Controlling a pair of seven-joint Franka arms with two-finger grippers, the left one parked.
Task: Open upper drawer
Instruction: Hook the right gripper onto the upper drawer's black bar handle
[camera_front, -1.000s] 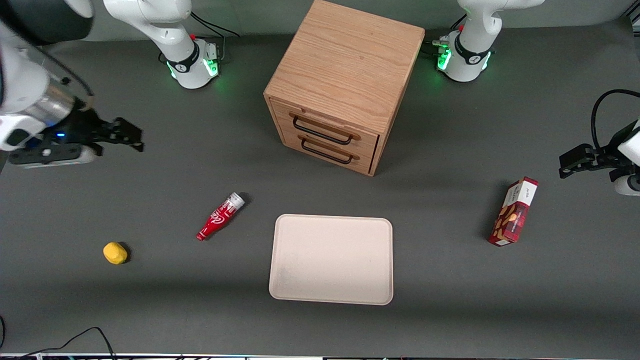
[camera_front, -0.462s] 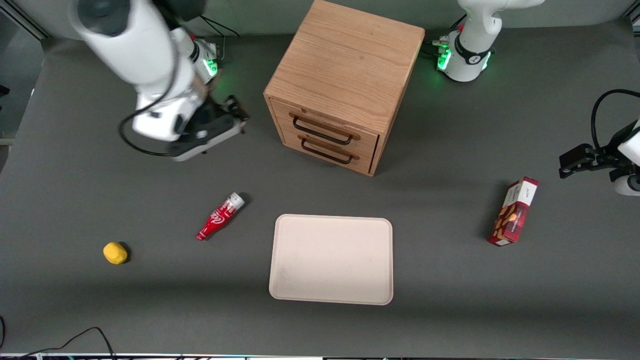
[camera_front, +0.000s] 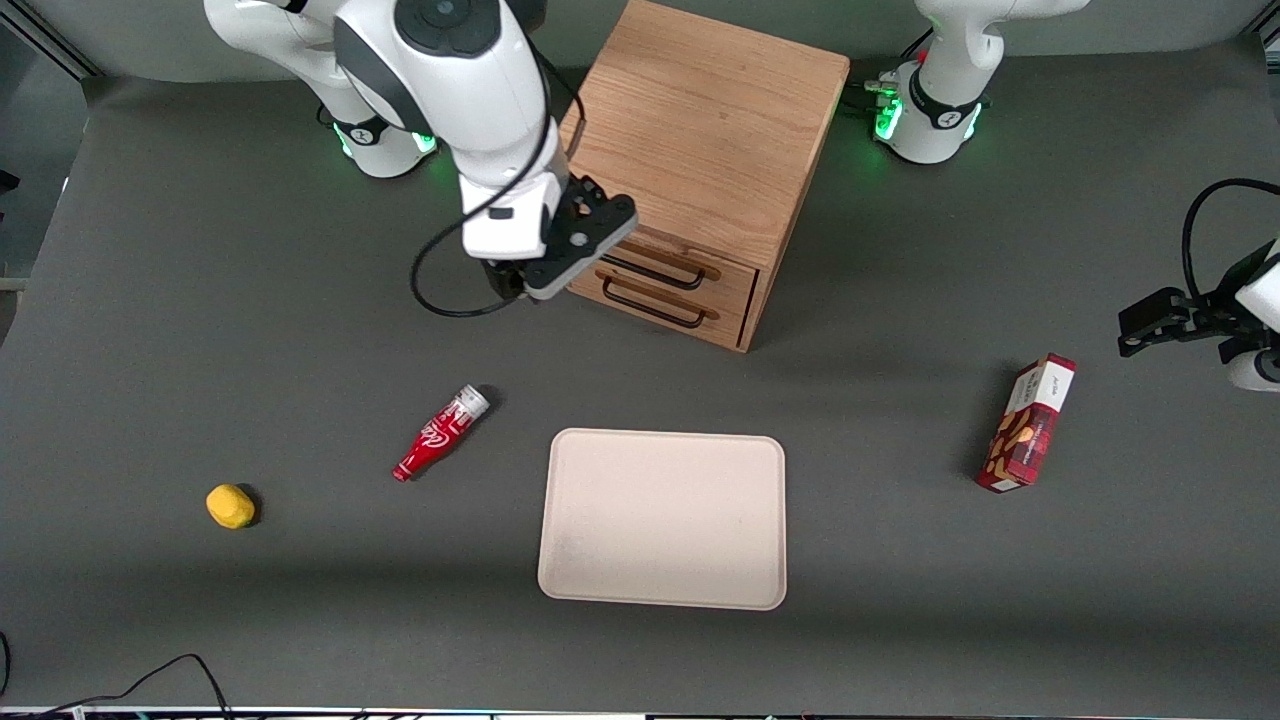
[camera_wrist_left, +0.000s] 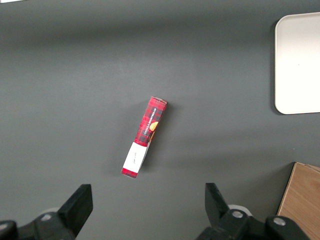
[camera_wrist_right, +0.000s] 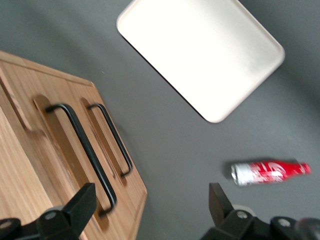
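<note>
The cube-shaped wooden cabinet (camera_front: 700, 130) stands at the back middle of the table. Its upper drawer (camera_front: 725, 268) is shut, and part of its black bar handle (camera_front: 672, 277) shows above the bottom drawer's handle (camera_front: 655, 310). My right gripper (camera_front: 530, 280) is open and empty. It hangs just in front of the drawer fronts at the cabinet corner toward the working arm's end, covering that end of the upper handle. In the right wrist view the upper handle (camera_wrist_right: 82, 147) runs toward one finger (camera_wrist_right: 82, 202), and the gripper (camera_wrist_right: 150, 200) touches nothing.
A cream tray (camera_front: 662, 520) lies nearer the front camera than the cabinet. A red cola bottle (camera_front: 440, 433) and a yellow lump (camera_front: 230, 506) lie toward the working arm's end. A red snack box (camera_front: 1030, 423) stands toward the parked arm's end.
My right arm has swept from the working arm's end of the table across to the cabinet's front corner. The drawers and the other objects have not moved.
</note>
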